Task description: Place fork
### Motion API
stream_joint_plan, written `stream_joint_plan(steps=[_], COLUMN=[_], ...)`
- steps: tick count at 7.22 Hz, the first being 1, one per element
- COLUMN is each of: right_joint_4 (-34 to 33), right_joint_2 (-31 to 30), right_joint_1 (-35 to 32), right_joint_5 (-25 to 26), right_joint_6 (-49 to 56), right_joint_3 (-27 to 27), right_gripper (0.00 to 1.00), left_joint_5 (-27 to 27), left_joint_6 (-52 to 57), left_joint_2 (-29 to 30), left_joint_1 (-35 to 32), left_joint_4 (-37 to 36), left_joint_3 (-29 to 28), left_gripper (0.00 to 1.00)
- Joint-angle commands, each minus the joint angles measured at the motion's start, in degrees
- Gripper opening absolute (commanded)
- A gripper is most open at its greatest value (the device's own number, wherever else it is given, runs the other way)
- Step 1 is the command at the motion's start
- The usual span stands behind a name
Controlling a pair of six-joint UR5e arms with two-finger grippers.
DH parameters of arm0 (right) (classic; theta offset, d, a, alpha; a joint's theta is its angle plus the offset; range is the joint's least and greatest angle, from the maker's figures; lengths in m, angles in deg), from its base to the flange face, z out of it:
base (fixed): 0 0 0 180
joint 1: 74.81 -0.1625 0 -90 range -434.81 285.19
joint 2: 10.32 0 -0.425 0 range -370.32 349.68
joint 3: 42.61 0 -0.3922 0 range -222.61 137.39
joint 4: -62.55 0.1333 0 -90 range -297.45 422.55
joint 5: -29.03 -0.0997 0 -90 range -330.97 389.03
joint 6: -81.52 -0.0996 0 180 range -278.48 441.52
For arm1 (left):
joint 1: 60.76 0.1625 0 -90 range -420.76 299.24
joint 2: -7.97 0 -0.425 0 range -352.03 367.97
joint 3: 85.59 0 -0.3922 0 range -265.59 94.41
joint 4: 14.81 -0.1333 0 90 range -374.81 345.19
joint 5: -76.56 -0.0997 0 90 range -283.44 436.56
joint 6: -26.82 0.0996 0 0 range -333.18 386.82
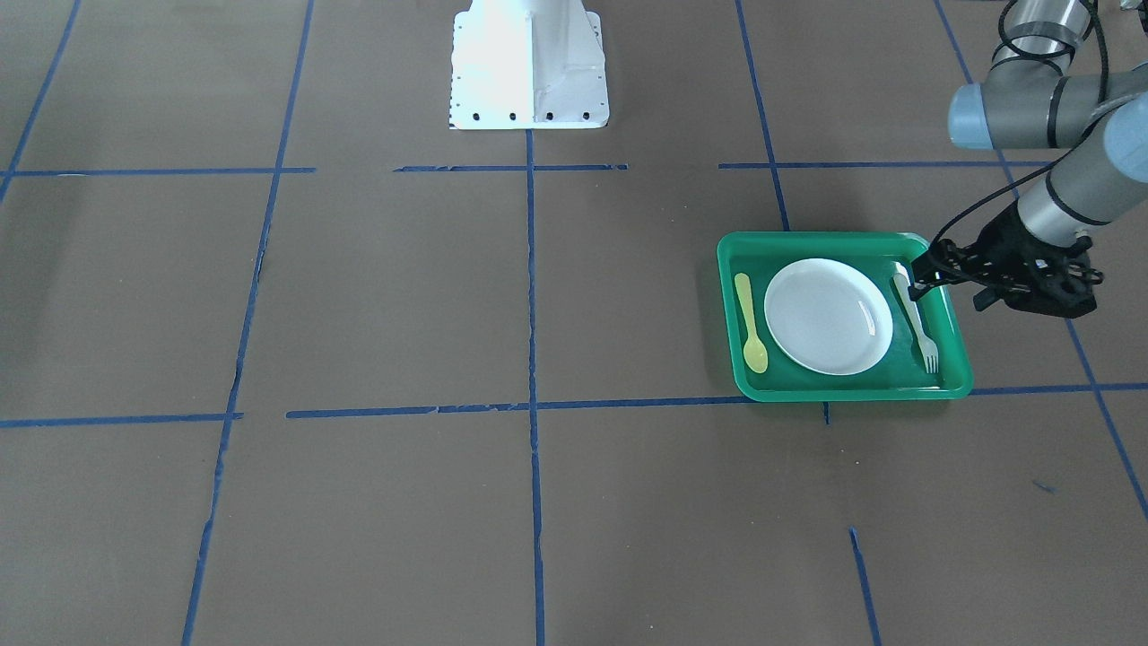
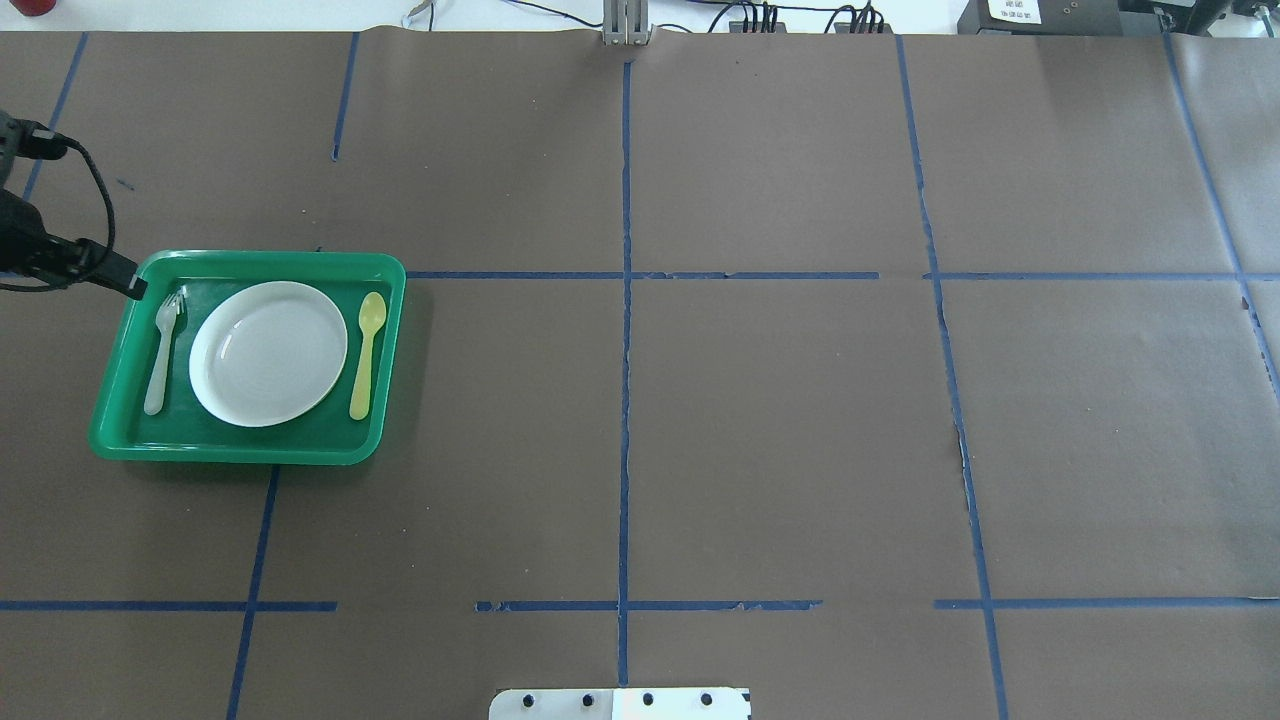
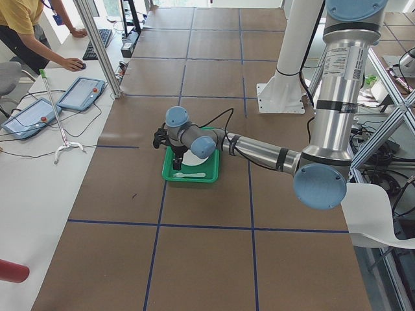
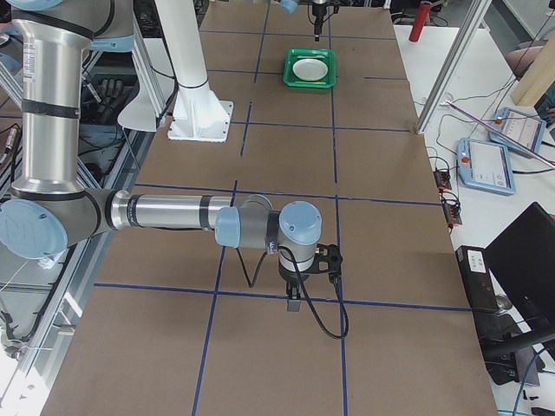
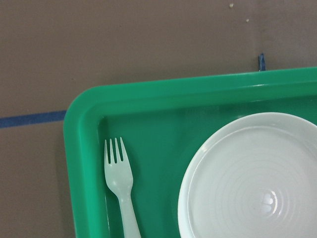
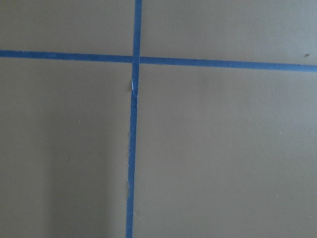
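The pale whitish fork [image 1: 915, 314] lies flat in the green tray [image 1: 807, 240], beside the white plate [image 1: 830, 316], on the side toward my left arm. In the overhead view the fork [image 2: 160, 360] lies left of the plate [image 2: 268, 352], tines pointing away from me. The left wrist view shows the fork [image 5: 119, 183] free in the tray [image 5: 198, 89]. My left gripper [image 1: 922, 269] hovers over the tray's corner by the fork's tines, its jaws apart and empty. My right gripper [image 4: 294, 303] hangs over bare table far from the tray; it is open and empty.
A yellow spoon [image 1: 750, 323] lies in the tray on the plate's other side. The robot's white base [image 1: 529, 67] stands at the table's middle edge. Blue tape lines cross the brown table. Operator tablets lie on a side bench [image 3: 39, 110].
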Motion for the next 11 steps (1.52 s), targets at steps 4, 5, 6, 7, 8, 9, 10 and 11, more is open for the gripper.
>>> stream_joint_plan(steps=[4, 5, 6, 7, 8, 9, 10, 11], right_joint_4=[0.00, 0.00, 0.00, 0.00, 0.00, 0.00, 0.00, 0.00], right_joint_2=[0.00, 0.00, 0.00, 0.00, 0.00, 0.00, 0.00, 0.00], right_joint_1=[0.00, 0.00, 0.00, 0.00, 0.00, 0.00, 0.00, 0.00], right_joint_5=[0.00, 0.00, 0.00, 0.00, 0.00, 0.00, 0.00, 0.00], right_joint_6=[0.00, 0.00, 0.00, -0.09, 0.00, 0.00, 0.00, 0.00], right_joint_3=[0.00, 0.00, 0.00, 0.00, 0.00, 0.00, 0.00, 0.00], right_gripper=[1.00, 1.00, 1.00, 1.00, 1.00, 1.00, 1.00, 1.00], left_joint_5=[0.07, 0.07, 0.33, 1.12, 1.30, 1.57, 1.92, 3.31], left_joint_6=[38.61, 39.08, 40.74, 40.85, 40.85, 40.67, 40.24, 40.41], left_joint_2=[1.38, 3.57, 2.81, 2.10, 1.58, -0.69, -2.02, -5.17], left_joint_1=[-27.14, -27.88, -29.02, -29.03, -28.94, -28.94, -28.94, -28.94], left_joint_4=[-24.62, -30.25, -30.57, -30.22, -28.91, -25.42, -22.43, -21.87], left_joint_3=[-4.63, -4.47, -4.38, -4.30, -4.73, -4.65, -4.65, -4.39], left_gripper=[1.00, 1.00, 1.00, 1.00, 1.00, 1.00, 1.00, 1.00])
